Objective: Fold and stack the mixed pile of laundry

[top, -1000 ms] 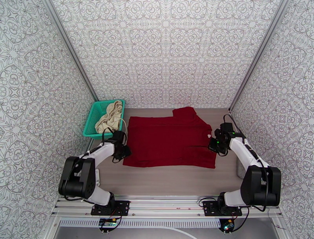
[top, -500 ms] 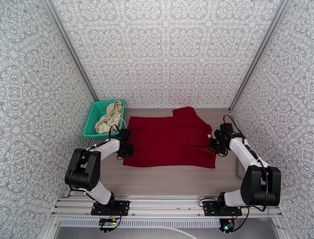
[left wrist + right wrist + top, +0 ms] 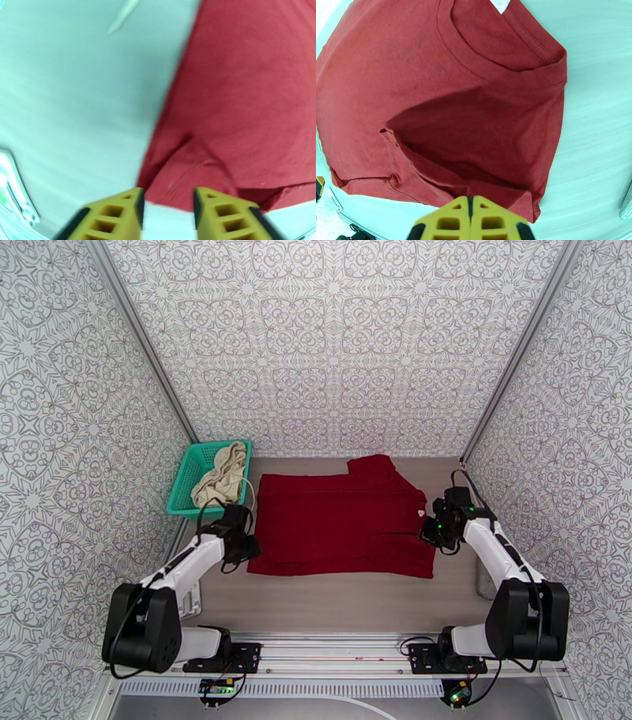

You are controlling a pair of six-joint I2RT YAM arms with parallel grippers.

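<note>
The dark red shirt [image 3: 340, 523] lies spread flat on the table, collar toward the right. My left gripper [image 3: 242, 545] hovers open at the shirt's near-left corner [image 3: 185, 158], its yellow fingers [image 3: 118, 215] apart with nothing between them. At the shirt's right edge, below the collar [image 3: 501, 63], my right gripper [image 3: 434, 534] is shut, and the cloth's hem [image 3: 493, 189] runs into its closed tips [image 3: 471, 215]. The cream-beige garment [image 3: 221, 475] lies bunched in the teal basket [image 3: 186, 481], its white cord [image 3: 124, 14] trailing onto the table.
The basket stands at the back left against the patterned wall. A small grey object [image 3: 483, 583] lies by the right wall. Bare table [image 3: 340, 599] runs between the shirt and the metal rail at the front.
The left arm has swung its elbow outward and its gripper has drawn slightly left, off the shirt's corner. The right arm and the shirt have not moved.
</note>
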